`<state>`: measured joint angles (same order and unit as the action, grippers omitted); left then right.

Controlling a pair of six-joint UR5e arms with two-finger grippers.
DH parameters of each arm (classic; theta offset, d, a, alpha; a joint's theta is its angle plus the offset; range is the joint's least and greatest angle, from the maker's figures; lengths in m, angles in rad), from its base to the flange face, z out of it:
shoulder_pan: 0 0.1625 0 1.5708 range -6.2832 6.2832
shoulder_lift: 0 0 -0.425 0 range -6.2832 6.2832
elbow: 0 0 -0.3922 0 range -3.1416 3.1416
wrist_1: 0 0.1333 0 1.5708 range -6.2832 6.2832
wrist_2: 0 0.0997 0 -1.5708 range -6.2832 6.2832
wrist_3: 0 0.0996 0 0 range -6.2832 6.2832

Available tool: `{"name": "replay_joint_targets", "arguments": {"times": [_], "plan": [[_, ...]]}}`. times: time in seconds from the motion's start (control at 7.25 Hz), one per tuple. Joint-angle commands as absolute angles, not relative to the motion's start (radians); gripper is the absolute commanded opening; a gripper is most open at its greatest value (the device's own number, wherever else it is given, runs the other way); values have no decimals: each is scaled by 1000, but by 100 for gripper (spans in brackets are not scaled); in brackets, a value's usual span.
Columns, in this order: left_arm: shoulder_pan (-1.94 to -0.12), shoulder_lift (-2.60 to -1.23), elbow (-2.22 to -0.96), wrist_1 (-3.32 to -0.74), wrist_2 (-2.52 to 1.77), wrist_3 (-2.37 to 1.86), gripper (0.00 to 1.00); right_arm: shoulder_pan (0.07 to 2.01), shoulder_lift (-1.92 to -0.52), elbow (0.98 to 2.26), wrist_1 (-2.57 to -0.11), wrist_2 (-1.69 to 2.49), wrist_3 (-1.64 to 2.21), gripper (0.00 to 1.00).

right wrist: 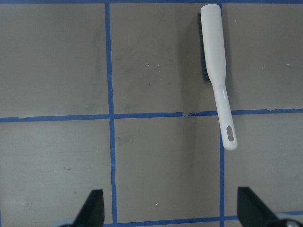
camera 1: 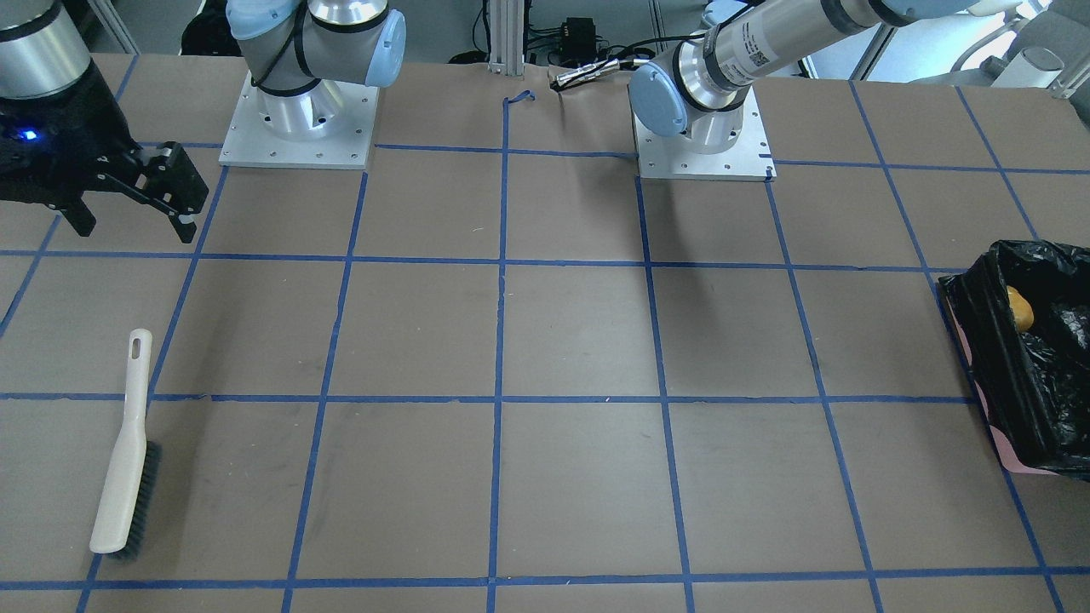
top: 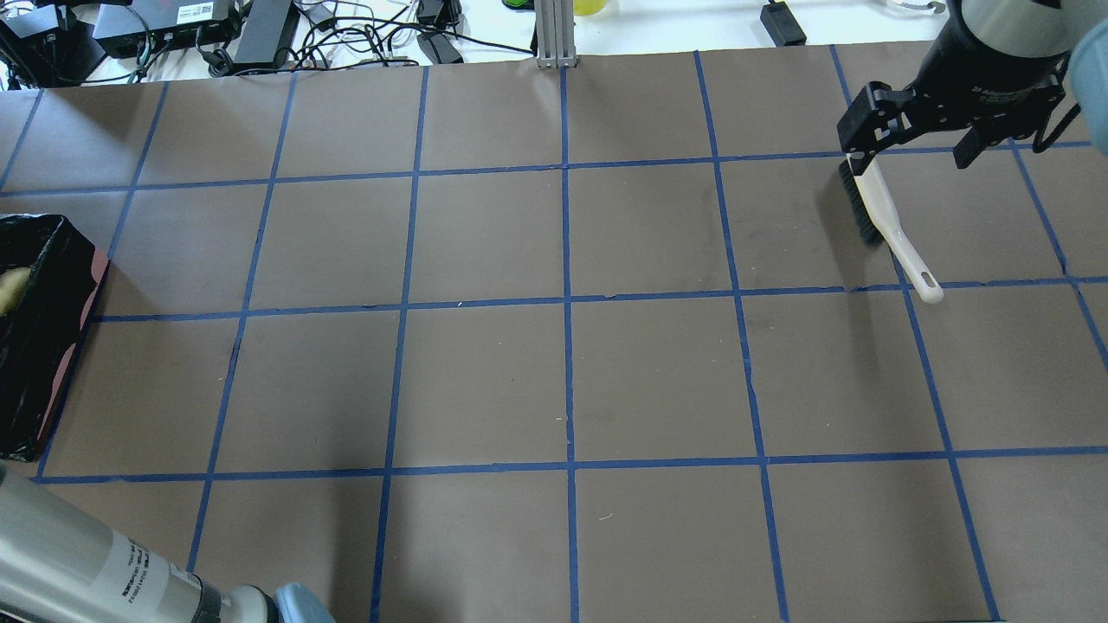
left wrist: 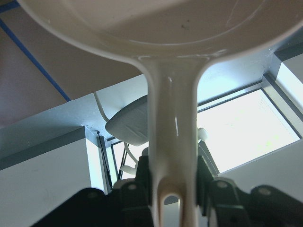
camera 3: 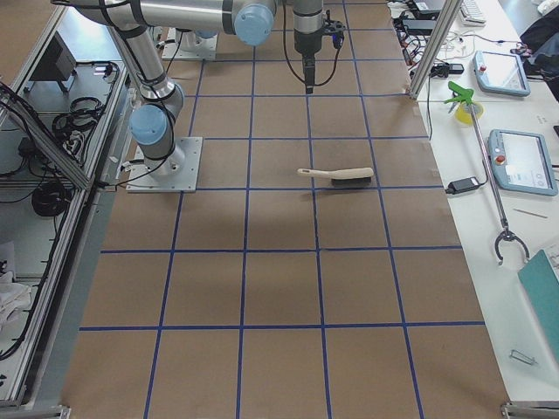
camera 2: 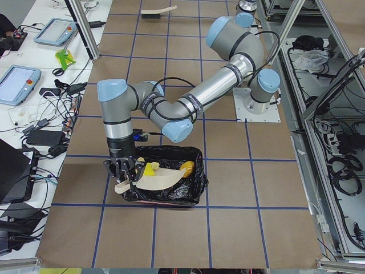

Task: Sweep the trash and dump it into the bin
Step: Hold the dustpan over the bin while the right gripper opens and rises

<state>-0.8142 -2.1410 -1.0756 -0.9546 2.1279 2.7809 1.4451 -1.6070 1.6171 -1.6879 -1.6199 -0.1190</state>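
1. Fingers. The left gripper (left wrist: pixel 173 191) is clamped on the handle of the dustpan (camera 2: pixel 157 181), and the pan hangs across the mouth of the bin (camera 2: pixel 197 184). The right gripper (top: pixel 917 137) is spread wide and holds nothing, above and off to one side of the brush (top: pixel 872 203) lying flat on the table (top: pixel 563 381).

2. Hazards. The left fingers grip a narrow, smooth handle well back from the pan body. If you tip abruptly, the handle may rotate between the fingers. The pan edge may also snag the black liner and drag the bin.

3. Trash. A yellow-green wedge (camera 2: pixel 149 169) shows just beside the left fingers, at the handle end of the pan. You cannot tell whether it rests on the pan or on the liner behind it. If it is on the pan, a shallow tilt would likely leave it there, and pulling back would carry it over the table. The potato-like lump (camera 2: pixel 187 167) lies inside the bin, beyond the pan's front edge and away from the fingers. The crescent slice cannot be identified.
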Motion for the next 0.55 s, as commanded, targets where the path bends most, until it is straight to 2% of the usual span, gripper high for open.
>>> {"name": "replay_joint_targets", "arguments": {"times": [0.0, 0.28, 0.41], "plan": [[-811, -2086, -1159, -922, 2126, 2789, 0, 1459, -1614, 1623, -1680, -1614, -110, 100], [-815, -2062, -1180, -907, 2126, 2795, 0, 1520, -1638, 1624, -1680, -1602, -113, 100], [-816, -2054, -1189, -808, 2128, 2801, 0, 1535, -1638, 1624, -1683, -1603, -112, 100]]}}
